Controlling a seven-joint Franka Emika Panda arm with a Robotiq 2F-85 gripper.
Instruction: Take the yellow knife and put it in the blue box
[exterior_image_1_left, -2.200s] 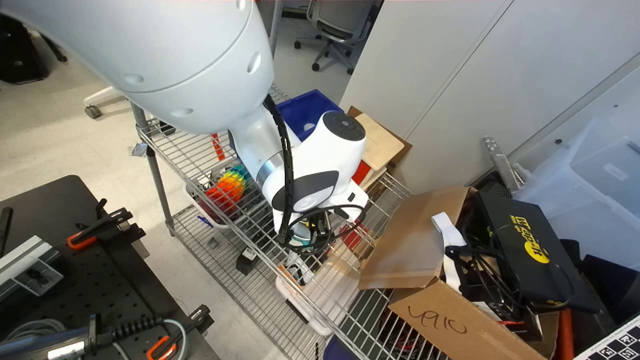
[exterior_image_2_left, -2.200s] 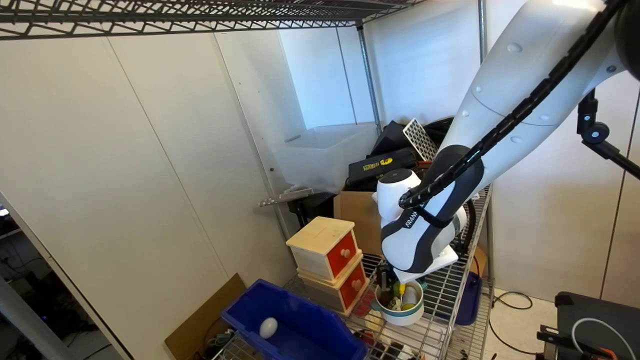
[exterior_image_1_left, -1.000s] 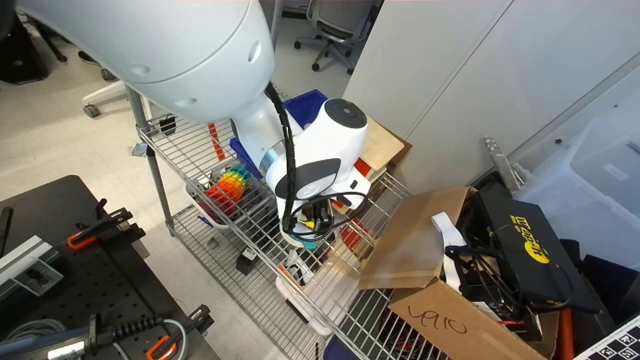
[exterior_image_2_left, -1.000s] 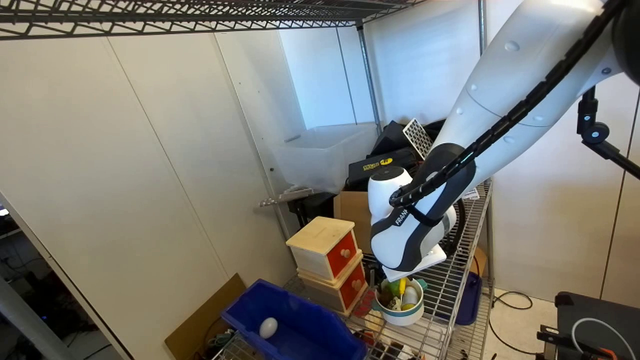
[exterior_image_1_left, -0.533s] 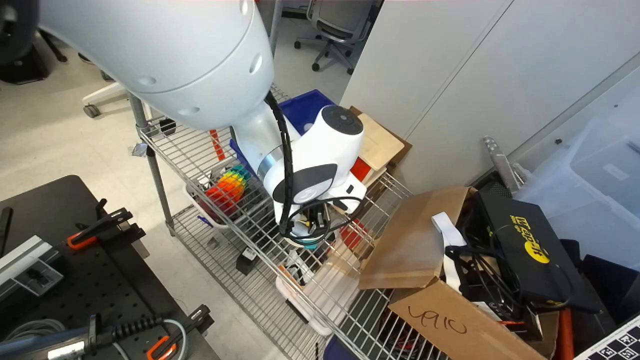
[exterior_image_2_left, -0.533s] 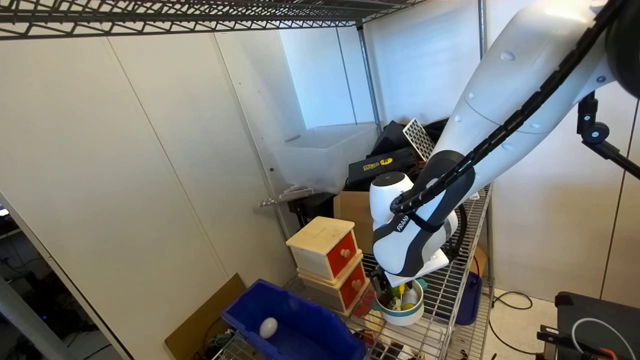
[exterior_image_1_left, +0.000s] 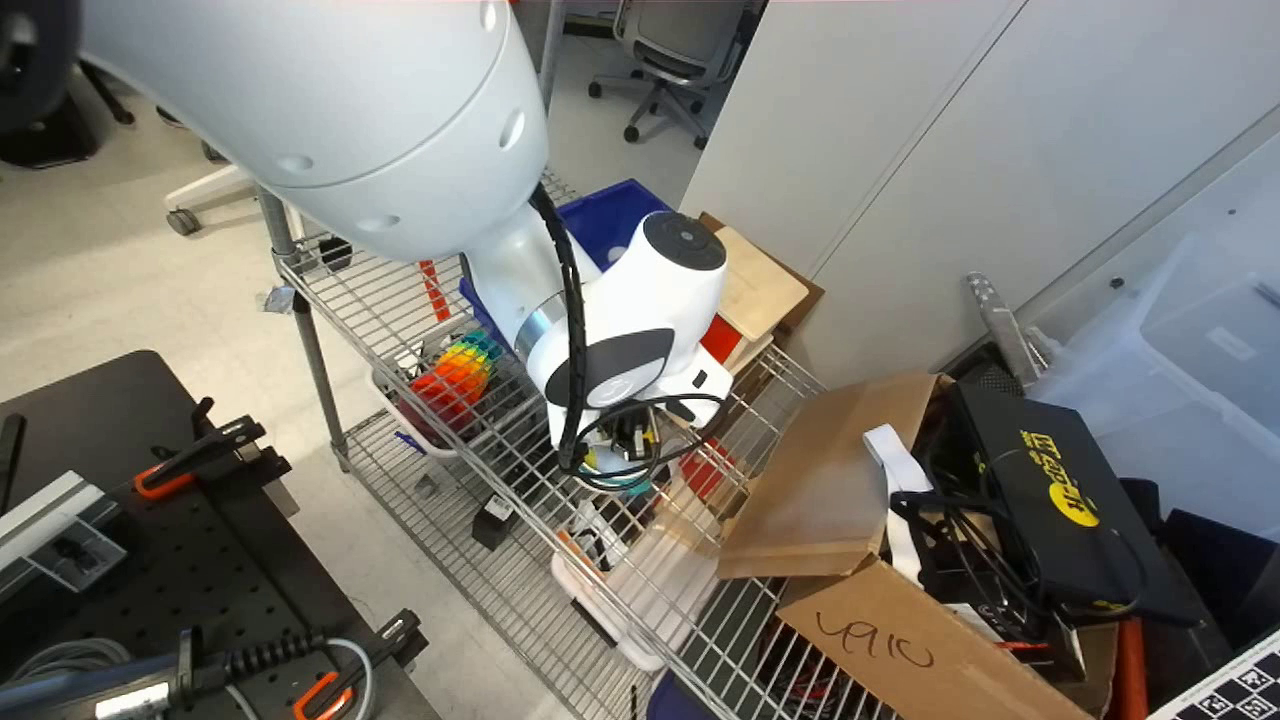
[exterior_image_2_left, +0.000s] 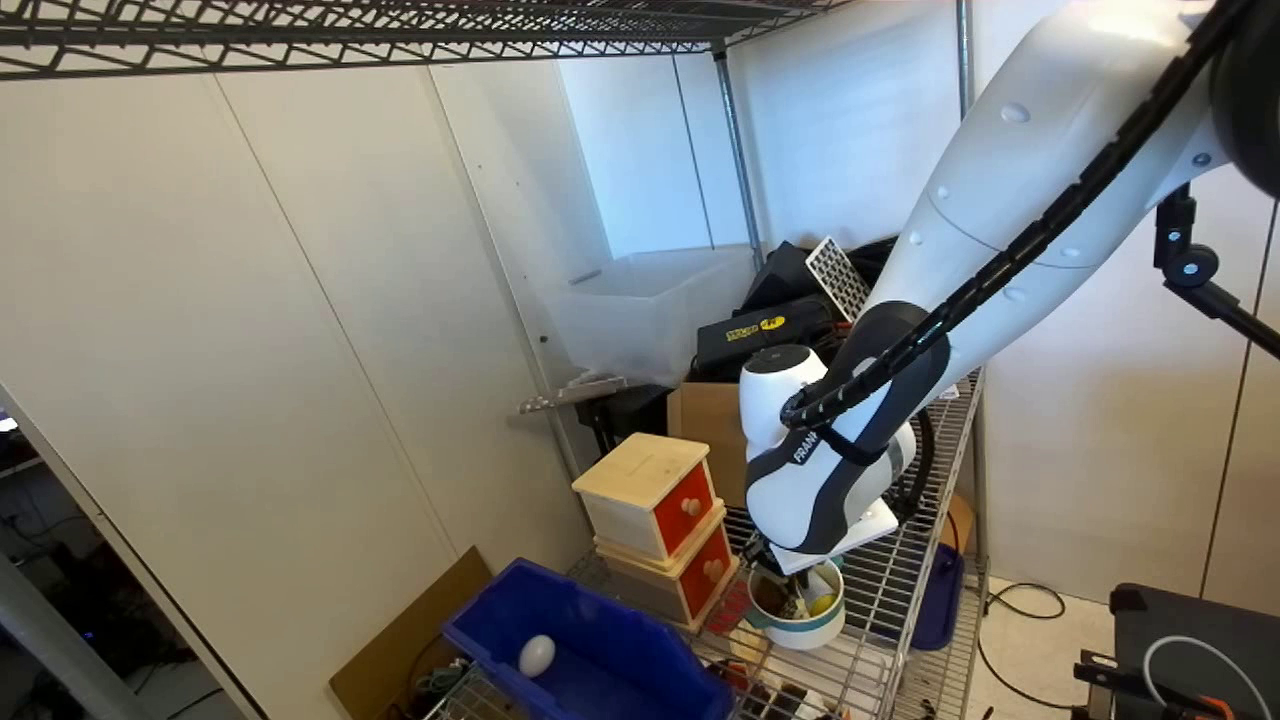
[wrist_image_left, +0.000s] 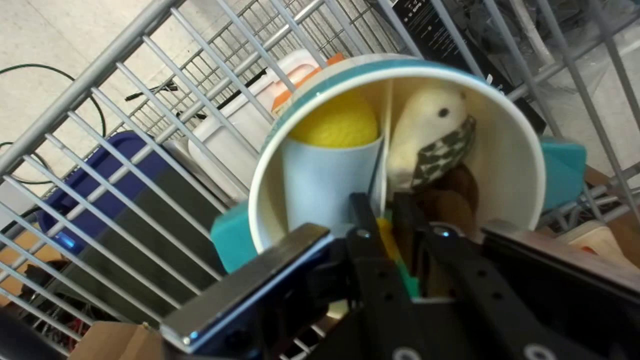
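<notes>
Gripper (wrist_image_left: 382, 199): fingers nearly together, looks clamped on yellow knife (wrist_image_left: 387, 239), seen as a yellow strip btwn them at the mouth of the pot (exterior_image_2_left: 804, 636). Knife's low end hidden, so can't tell grip depth.

Could go wrong: slip/twist on lift, b/c knife's thin & prob. pinched at one spot only. Snag: cup (wrist_image_left: 327, 185) just beside one finger, toy (wrist_image_left: 425, 114) just past the other's tip; if hidden end is wedged there, either may come up w/ it. Going sideways before clearing the rim wld tip the pot. If dropped, knife cld fall thru gaps in wire shelf (wrist_image_left: 87, 84) below gripper. Blue box (exterior_image_2_left: 610, 645) well apart from gripper; wooden drawers (exterior_image_2_left: 630, 520) nearer, same side in an exterior view, so a low carry risks a bump. Black cable (exterior_image_1_left: 576, 345) looping near gripper might catch too.
</notes>
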